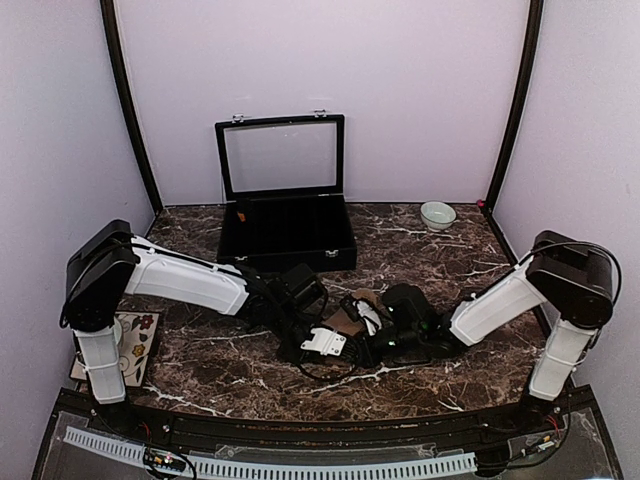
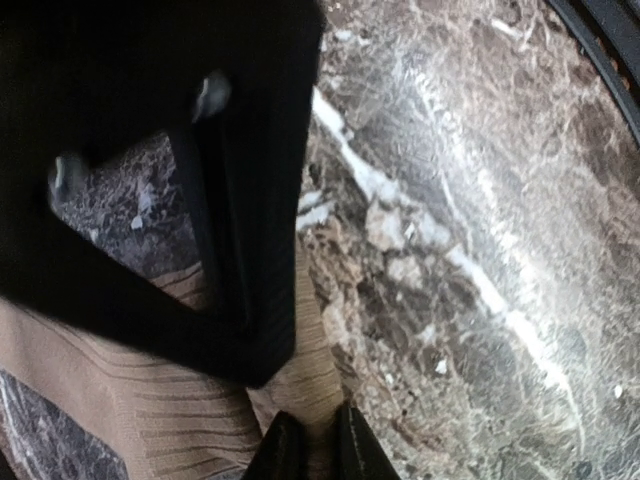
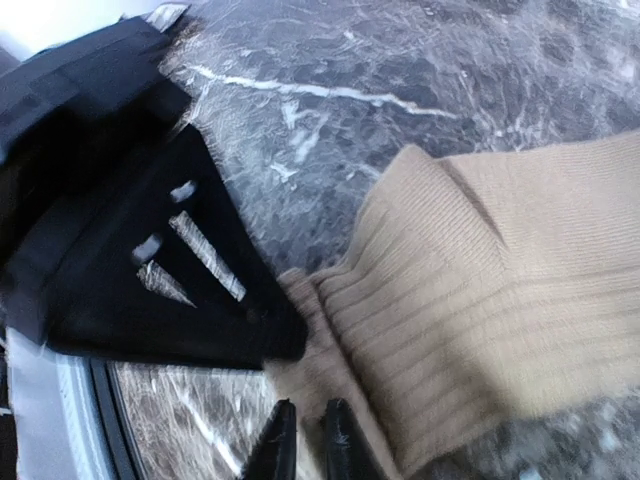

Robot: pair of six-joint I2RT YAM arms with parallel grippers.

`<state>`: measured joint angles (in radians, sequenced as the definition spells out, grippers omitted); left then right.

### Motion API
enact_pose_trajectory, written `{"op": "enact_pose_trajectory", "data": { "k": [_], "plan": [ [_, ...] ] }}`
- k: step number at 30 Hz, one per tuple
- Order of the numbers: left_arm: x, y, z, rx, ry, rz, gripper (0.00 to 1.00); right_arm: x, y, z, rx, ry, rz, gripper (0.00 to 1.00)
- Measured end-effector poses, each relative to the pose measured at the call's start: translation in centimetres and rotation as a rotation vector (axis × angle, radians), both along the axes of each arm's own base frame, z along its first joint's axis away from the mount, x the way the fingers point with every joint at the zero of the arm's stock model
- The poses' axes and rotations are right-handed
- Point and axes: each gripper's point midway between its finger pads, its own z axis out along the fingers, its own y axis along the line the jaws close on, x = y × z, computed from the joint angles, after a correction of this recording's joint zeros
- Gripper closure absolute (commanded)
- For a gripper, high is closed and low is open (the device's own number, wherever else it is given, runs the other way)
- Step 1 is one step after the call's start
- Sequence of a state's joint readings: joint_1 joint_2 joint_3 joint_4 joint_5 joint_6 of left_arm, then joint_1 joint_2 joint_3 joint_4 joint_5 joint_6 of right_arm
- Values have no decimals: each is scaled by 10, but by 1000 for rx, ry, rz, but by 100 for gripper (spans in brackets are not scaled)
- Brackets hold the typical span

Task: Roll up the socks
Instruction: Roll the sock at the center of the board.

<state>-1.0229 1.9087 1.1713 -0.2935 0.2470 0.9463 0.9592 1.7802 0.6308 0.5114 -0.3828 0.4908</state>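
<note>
Both arms reach in low to the middle of the marble table (image 1: 470, 265), their ends nearly meeting over a tan sock (image 1: 345, 318) that lies flat there, just below centre of the overhead view. From the left wrist, the left fingers (image 2: 285, 455) stand close together at the bottom edge with ribbed tan cloth pinched between them. The sock runs off to the lower left of that frame, under the big black shape of the other arm's end. From the right wrist, the right fingers (image 3: 340, 445) are closed too, and a thin corner of the sock's ribbed cuff runs down in between their tips. The rest of the sock spreads across the right half of that frame. Behind the arms, at the back of the table, a black case (image 1: 285, 240) stands with its glass lid up. A small pale bowl (image 1: 437, 214) sits at upper right, and a flowered card (image 1: 132, 345) lies by the left arm's base
</note>
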Motion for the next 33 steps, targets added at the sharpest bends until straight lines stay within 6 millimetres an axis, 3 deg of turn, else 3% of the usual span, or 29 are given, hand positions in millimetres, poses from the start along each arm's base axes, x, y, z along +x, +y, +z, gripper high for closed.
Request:
{"op": "enact_pose_trajectory", "data": {
  "k": [1, 2, 3, 10, 12, 18, 22, 27, 30, 33],
  "plan": [
    [0, -1, 0, -3, 17, 7, 83, 0, -4, 2, -2, -11, -8, 23],
    [0, -1, 0, -6, 39, 13, 83, -2, -9, 5, -2, -24, -17, 3],
    [-1, -2, 0, -10, 60, 19, 83, -2, -15, 9, -1, -39, -30, 1],
    [-4, -1, -2, -14, 212, 41, 86, 7, -48, 23, -48, -134, -133, 1],
    [-3, 0, -1, -13, 263, 56, 86, 11, -58, 39, -32, -196, -176, 1],
    [-10, 7, 0, 13, 402, 80, 87, 25, -107, 123, 227, -419, -442, 1],
    [-16, 12, 1, 34, 498, 98, 87, 30, -130, 124, 287, -425, -567, 1],
    [-20, 17, -1, 47, 618, 127, 87, 24, -124, 124, 260, -483, -504, 4],
    [-19, 16, -2, 61, 679, 143, 88, 3, -108, 124, 252, -545, -398, 13],
    [-16, 13, -2, 79, 741, 164, 88, -26, -89, 108, 192, -595, -255, 22]
  ]
}}
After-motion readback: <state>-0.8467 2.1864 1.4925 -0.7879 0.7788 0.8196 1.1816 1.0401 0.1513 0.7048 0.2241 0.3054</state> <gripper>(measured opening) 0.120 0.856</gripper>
